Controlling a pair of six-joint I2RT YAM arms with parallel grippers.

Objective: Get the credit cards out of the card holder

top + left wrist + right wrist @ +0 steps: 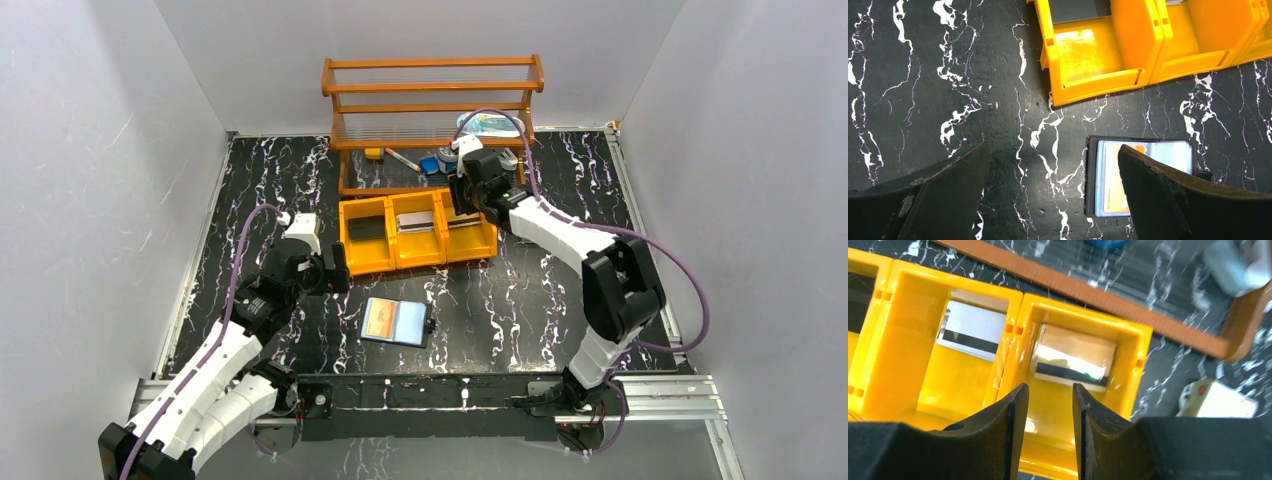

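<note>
The card holder [396, 322] lies open on the black marble table, with a tan-orange credit card [377, 320] in its left panel and a pale blue right panel. In the left wrist view the card holder [1168, 152] sits partly under my right finger, the card [1110, 180] showing through a clear sleeve. My left gripper [335, 272] [1053, 146] hovers open just left of it, holding nothing. My right gripper [452, 208] [1049, 386] hangs over the yellow bin's right compartment, jaws apart and empty. A glossy card [1073, 360] lies in that compartment and a white striped card [973, 329] in the middle one.
The yellow three-compartment bin [415, 262] stands behind the card holder, a dark flat item [368, 228] in its left compartment. An orange wooden rack [432, 110] with small objects on its lower shelf stands at the back. A small white object [1218, 400] lies right of the bin.
</note>
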